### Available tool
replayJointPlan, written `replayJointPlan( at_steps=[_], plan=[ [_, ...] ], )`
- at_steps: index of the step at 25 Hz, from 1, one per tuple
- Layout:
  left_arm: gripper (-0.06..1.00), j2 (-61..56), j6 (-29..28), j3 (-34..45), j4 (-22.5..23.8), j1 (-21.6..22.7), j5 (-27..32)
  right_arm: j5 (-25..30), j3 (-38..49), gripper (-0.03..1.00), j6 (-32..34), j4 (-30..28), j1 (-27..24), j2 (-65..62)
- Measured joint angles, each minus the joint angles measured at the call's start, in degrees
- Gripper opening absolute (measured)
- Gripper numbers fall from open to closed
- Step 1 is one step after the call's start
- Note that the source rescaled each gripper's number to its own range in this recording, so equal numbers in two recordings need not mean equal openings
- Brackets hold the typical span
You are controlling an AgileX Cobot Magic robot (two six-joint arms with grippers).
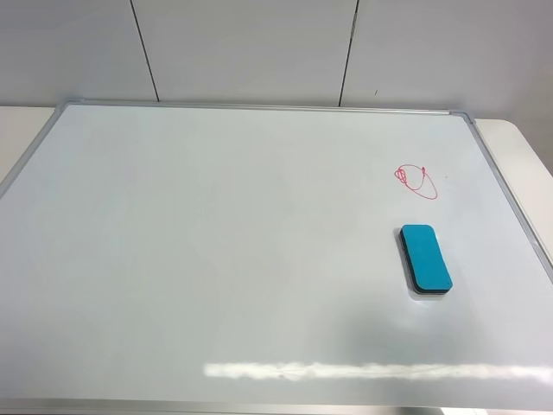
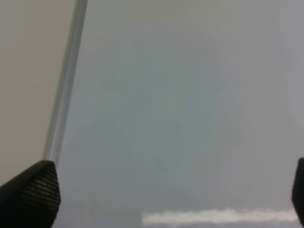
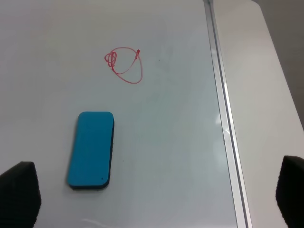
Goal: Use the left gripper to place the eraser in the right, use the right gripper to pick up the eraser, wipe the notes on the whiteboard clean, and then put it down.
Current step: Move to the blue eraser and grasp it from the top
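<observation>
Teal-blue on top with a thin dark felt base, the eraser (image 1: 425, 259) is a small rounded block lying flat on the whiteboard (image 1: 216, 242), in its right part as the high camera sees it, its long side running toward the far edge. The notes (image 1: 416, 180), 1 looped red oval with a small tangle at 1 end, sit just beyond it, near but not touching. Each hand shows only in its own wrist view, cut down to 2 dark fingertips. Those of the left hand (image 2: 164, 194) stand wide apart with nothing between them, over bare board beside the silver frame (image 2: 64, 90) (this view is blurred). Those of the right hand (image 3: 154, 194) are likewise wide apart and empty, with the eraser lying ahead, nearer 1 tip than the other. A glare streak (image 1: 371, 372) crosses the board near its front edge. Board lies open all along the eraser's left; on its other side the frame rail runs near, with the pale table (image 1: 518, 143) beyond
</observation>
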Motion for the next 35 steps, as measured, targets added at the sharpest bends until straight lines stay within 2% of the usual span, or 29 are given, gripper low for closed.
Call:
replayJointPlan(
  at_steps=[17, 21, 26, 35],
  plan=[
    [0.99, 0.0, 0.0, 0.0, 0.0, 0.0, -0.02, -0.05, 0.0, 1.0, 0.32, 0.06, 0.0, 0.0],
    [1.0, 0.0, 0.0, 0.0, 0.0, 0.0, -0.09, -1.6, -0.45, 1.0, 2.17, 3.37, 0.0, 1.43],
    [1.0, 0.0, 0.0, 0.0, 0.0, 0.0, -0.09, -5.81, -4.26, 1.0, 6.76, 8.65, 0.0, 12.7],
    [1.0, 0.0, 0.0, 0.0, 0.0, 0.0, -0.09, -7.06, -10.24, 1.0, 13.5, 11.07, 0.0, 45.73]
  ],
)
